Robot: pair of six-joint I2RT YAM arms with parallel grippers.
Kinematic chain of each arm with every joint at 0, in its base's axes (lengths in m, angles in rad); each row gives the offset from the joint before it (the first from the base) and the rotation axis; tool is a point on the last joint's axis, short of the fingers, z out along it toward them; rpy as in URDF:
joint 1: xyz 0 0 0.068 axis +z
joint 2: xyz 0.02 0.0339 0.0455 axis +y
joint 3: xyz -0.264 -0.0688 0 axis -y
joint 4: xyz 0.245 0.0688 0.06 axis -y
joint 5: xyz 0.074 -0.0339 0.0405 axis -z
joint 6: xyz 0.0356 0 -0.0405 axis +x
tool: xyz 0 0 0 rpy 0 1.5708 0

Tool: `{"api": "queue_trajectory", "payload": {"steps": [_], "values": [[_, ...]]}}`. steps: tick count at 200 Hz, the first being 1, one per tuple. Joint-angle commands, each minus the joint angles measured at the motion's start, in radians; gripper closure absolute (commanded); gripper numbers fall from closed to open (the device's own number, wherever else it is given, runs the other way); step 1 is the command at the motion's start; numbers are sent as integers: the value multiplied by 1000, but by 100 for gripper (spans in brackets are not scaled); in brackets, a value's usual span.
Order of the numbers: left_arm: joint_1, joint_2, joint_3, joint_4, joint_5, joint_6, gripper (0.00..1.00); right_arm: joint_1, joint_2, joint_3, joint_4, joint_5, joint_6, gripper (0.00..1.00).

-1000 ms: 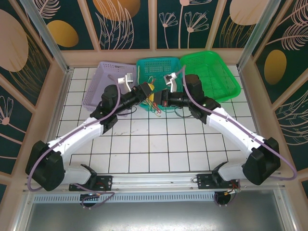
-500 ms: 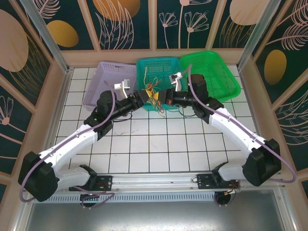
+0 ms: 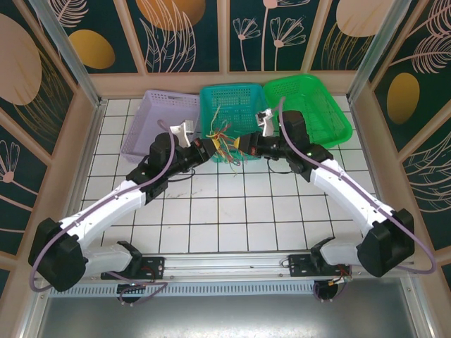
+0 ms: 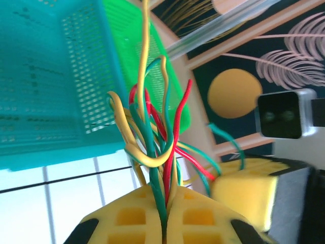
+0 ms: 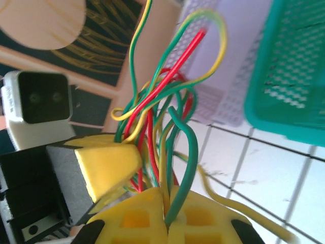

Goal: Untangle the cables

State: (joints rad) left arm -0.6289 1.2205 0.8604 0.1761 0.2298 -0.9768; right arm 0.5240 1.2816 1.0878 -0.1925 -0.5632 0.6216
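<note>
The cables [image 3: 225,143] form one tangled bunch of green, yellow and red wires, hanging between my two grippers at the front rim of the teal basket [image 3: 232,95]. My left gripper [image 3: 208,148] is shut on the bunch from the left; in the left wrist view its yellow jaws [image 4: 165,206] pinch green, red and yellow strands [image 4: 152,137]. My right gripper [image 3: 244,146] is shut on the same bunch from the right; its jaws [image 5: 167,206] clamp green and yellow strands [image 5: 170,127]. The two grippers nearly touch.
A purple basket [image 3: 151,120] lies at the back left. A green basket [image 3: 317,105] lies at the back right. All three baskets stand against the back wall. White tiled floor [image 3: 225,211] stretches toward the arm bases.
My left gripper, open a moment ago, has shut on the bunch of cables. The right gripper has stayed shut on it, and both wrists have shifted slightly.
</note>
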Motion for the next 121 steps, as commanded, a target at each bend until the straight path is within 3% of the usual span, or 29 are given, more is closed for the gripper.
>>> {"api": "queue_trajectory", "payload": {"steps": [1,32,63,101,121], "values": [[18,-49,21,-165,-159,82,100,-27,-66,21,-144,149,-94,100],[20,-55,-10,-100,-97,64,100,-14,-48,-5,-97,107,-69,100],[19,-49,20,-157,-132,114,100,-7,-57,-11,-109,157,-94,100],[19,-69,42,-299,-225,167,100,-11,-120,-14,-204,338,-126,100],[20,-90,8,-309,-220,153,100,-15,-167,-54,-196,370,-108,100]]}}
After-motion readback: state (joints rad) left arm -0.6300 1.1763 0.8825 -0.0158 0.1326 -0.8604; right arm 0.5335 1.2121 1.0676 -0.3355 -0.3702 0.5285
